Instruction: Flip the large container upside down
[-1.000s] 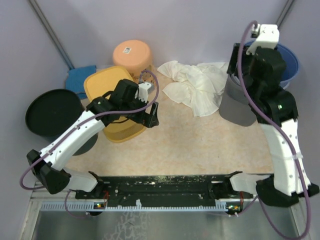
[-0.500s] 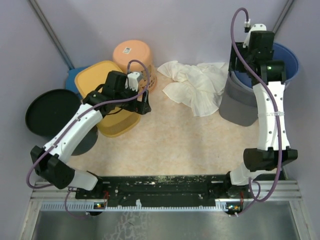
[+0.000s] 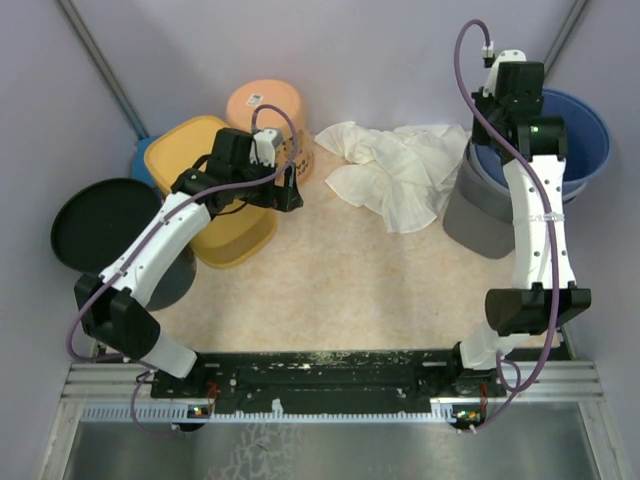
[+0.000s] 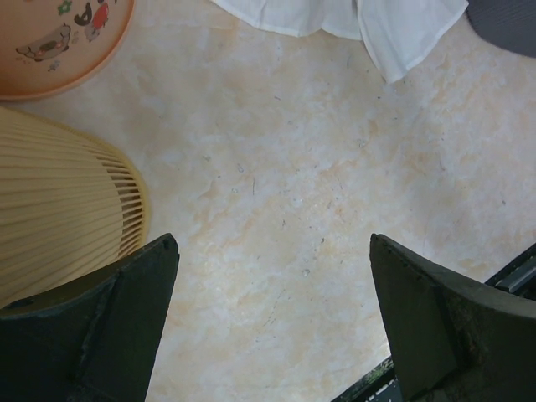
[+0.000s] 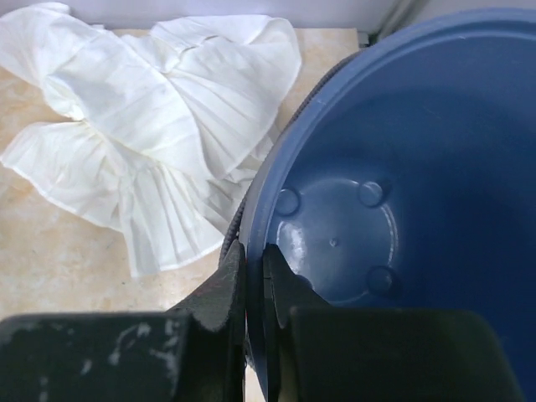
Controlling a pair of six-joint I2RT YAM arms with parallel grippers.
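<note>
1. Grip first: the right hand (image 3: 500, 100) (image 5: 255, 260) is pinched tight on the rim of the large blue container (image 3: 580, 135) (image 5: 402, 167). One finger is inside the wall and the other outside.
2. The large blue container stands mouth up at the far right corner of the tabletop (image 3: 340, 290). Its inner floor shows in the right wrist view. It sits in the mouth of a grey container (image 3: 470, 215), offset toward the right edge.
3. The gripped spot is on the rim's left side, the side facing the white cloth (image 3: 395, 170) (image 5: 159, 109).
4. The white cloth lies crumpled along the far edge. Its right hem reaches the grey container's wall, just beside the right hand.
5. The left hand (image 3: 290, 185) (image 4: 272, 327) is spread wide with nothing between its fingers. It hangs over bare tabletop, its left finger just beside the ribbed wall of the yellow basket (image 3: 200, 190) (image 4: 59, 209).
6. The yellow basket lies toward the far left corner. An orange tub (image 3: 265, 110) (image 4: 50, 42) is just behind it at the far edge, and a black round bin (image 3: 105, 225) stands at the left edge.
7. Bare beige tabletop runs from the yellow basket across the middle to the grey container. It continues down to the near edge, where the arm bases are bolted.
8. Lilac walls (image 3: 350, 50) stand close behind the far edge and along the right edge, near the blue rim.
</note>
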